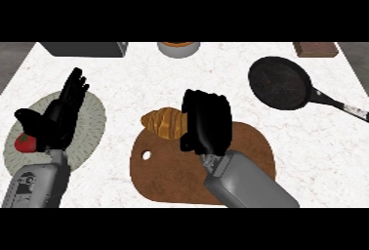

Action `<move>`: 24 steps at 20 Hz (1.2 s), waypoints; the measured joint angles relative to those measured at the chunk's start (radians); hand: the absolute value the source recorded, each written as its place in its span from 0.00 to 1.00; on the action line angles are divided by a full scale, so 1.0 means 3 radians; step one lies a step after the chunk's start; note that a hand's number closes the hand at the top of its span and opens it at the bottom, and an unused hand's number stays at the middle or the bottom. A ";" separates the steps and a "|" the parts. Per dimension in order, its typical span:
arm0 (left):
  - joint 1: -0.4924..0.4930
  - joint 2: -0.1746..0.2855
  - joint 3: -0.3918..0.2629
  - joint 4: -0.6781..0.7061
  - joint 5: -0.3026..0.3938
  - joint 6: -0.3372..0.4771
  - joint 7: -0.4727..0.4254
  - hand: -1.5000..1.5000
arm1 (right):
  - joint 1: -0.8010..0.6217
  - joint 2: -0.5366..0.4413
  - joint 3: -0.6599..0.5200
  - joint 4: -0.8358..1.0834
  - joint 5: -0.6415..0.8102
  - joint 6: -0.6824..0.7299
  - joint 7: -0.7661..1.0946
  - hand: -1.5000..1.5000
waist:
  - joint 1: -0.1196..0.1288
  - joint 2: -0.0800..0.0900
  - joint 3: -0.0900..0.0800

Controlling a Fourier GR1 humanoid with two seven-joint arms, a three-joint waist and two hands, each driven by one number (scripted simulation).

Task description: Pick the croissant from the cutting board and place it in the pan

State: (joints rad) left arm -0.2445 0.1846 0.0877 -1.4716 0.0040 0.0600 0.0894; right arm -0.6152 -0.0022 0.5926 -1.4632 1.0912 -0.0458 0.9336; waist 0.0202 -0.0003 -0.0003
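Zero steps finished: golden-brown flaky croissant (164, 123) at far edge of brown wooden cutting board (173, 176), your right hand (205, 122) over it, grasp unreadable; black round frying pan (281, 83) well apart.

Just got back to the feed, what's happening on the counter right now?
The right hand is down over the right end of the croissant, which lies at the far edge of the cutting board. Whether it has a hold on it can't be told. The pan at the far right has nothing in it. The left hand rests open above the plate at the left.
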 measured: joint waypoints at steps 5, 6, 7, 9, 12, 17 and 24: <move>0.0000 0.0018 0.0042 -0.0017 0.0015 0.0003 0.0034 0.50 | -0.0246 -0.0022 -0.0434 0.0065 -0.0086 -0.0288 -0.0072 1.00 | -0.0028 0.0004 0.0001; -0.0003 0.0013 0.0041 -0.0002 0.0013 0.0002 0.0019 0.50 | -0.0238 -0.0024 -0.0537 0.0033 -0.0150 -0.0355 -0.0108 1.00 | -0.0038 0.0005 0.0002; -0.0009 0.0005 0.0031 -0.0005 0.0001 0.0010 0.0019 0.50 | -0.0248 -0.0054 -0.0657 0.0033 -0.0216 -0.0426 -0.0174 1.00 | -0.0042 0.0006 0.0002; -0.0005 0.0013 0.0038 -0.0041 0.0013 0.0000 0.0046 0.50 | -0.0280 -0.0141 -0.0913 0.0124 -0.0357 -0.0577 -0.0357 1.00 | -0.0037 0.0009 0.0002; -0.0009 0.0016 0.0041 -0.0058 0.0013 -0.0003 0.0083 0.50 | -0.0285 -0.0325 -0.1241 0.0253 -0.0569 -0.0675 -0.0656 1.00 | -0.0043 0.0009 0.0002; -0.0003 -0.0017 0.0025 -0.0020 -0.0015 0.0007 0.0019 0.50 | -0.0372 -0.0703 -0.1711 0.0893 -0.0788 -0.0862 -0.1267 1.00 | -0.0023 0.0022 0.0003; -0.0066 -0.0045 0.0000 0.0034 -0.0026 -0.0010 -0.0023 0.50 | -0.0515 -0.1086 -0.2098 0.2097 -0.0750 -0.1414 -0.2060 1.00 | 0.0041 0.0054 0.0005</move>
State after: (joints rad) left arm -0.2644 0.1712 0.0876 -1.4613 -0.0040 0.0569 0.0825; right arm -0.7697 -0.3281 -0.0367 -0.8342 0.8663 -0.4701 0.3156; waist 0.0326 0.0158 0.0014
